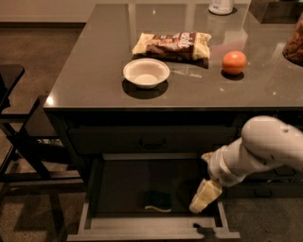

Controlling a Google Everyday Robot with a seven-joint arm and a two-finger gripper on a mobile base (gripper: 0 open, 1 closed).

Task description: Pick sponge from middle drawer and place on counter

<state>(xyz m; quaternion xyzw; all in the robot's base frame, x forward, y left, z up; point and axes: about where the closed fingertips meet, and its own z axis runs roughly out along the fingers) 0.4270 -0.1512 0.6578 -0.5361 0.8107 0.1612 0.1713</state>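
Note:
The middle drawer [94,189] is pulled open below the counter [94,80]. The sponge [157,201], dark green over yellow foam, lies on the drawer's dark floor near the front, about in the middle. My gripper [203,197] hangs down from the white arm at the right, inside the drawer's right half. It is to the right of the sponge and apart from it.
On the counter are a white bowl [146,73], a snack bag [173,45], an orange fruit [234,62] and a white container [221,5] at the back. A closed drawer front with a black handle [151,142] sits above. A dark chair [14,137] stands at the left.

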